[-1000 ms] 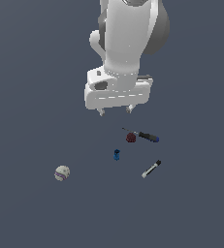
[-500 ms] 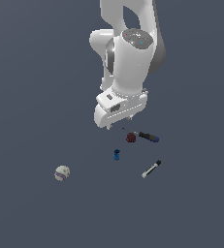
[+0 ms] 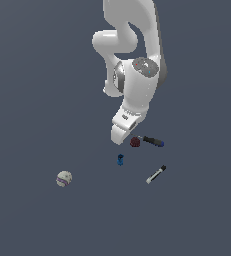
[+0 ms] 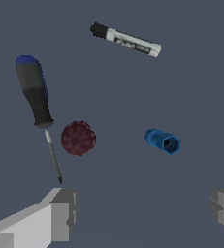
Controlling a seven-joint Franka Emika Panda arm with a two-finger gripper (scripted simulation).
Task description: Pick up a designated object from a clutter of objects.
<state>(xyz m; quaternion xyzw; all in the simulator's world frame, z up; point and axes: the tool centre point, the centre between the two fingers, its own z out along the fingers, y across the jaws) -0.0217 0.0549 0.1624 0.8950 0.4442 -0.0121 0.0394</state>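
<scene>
Fingers: the gripper (image 4: pixel 142 213) has its two fingers (image 4: pixel 60 213) spread wide apart, holding nothing.
Change: over the last second the arm has dropped from high above to just over the clutter.
Red ball: the bumpy dark red ball (image 4: pixel 78 138) lies just ahead of the open fingers, nearer one of them, untouched.
Screwdriver: screwdriver (image 4: pixel 37 104) shaft right beside the ball, a likely snag.
Blue block: blue block (image 4: pixel 163 141) near, ahead of the other finger.
Marker: marker (image 4: pixel 125 39) further out.
White ball: white ball (image 3: pixel 64 178) well apart.
Meaning: approach nearly done; my guess is centring over the ball comes next.

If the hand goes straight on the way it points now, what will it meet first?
Probably only the bare floor: the open hand points between the dark red ball and the blue block. Depth is unclear.
</scene>
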